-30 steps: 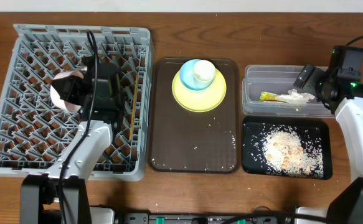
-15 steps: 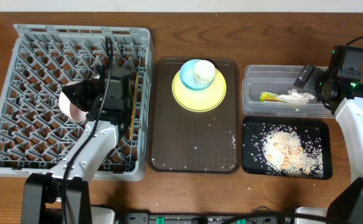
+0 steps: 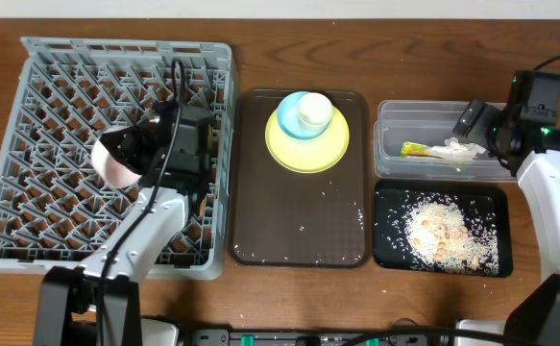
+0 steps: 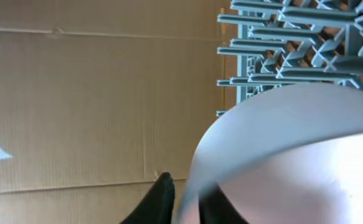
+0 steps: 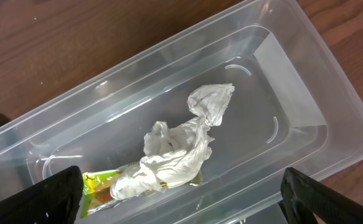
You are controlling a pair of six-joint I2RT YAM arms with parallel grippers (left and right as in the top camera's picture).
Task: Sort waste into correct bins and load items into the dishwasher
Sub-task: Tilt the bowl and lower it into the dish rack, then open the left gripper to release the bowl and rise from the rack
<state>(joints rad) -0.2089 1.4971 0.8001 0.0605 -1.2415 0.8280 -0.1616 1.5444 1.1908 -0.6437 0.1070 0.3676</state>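
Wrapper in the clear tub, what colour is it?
Yellow-green; the wrapper shows best in the right wrist view, partly under white tissue.

I find no word, number or sign that I can read; the print on the yellow-green snack wrapper (image 5: 99, 186) is too blurred

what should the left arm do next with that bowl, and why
Probably ease the left pincer open so the white bowl settles between the pegs. The bowl is tipped on edge over the grey dish rack, its rim is pinched between the fingers, and the wrist view shows the rack's lattice close behind it.
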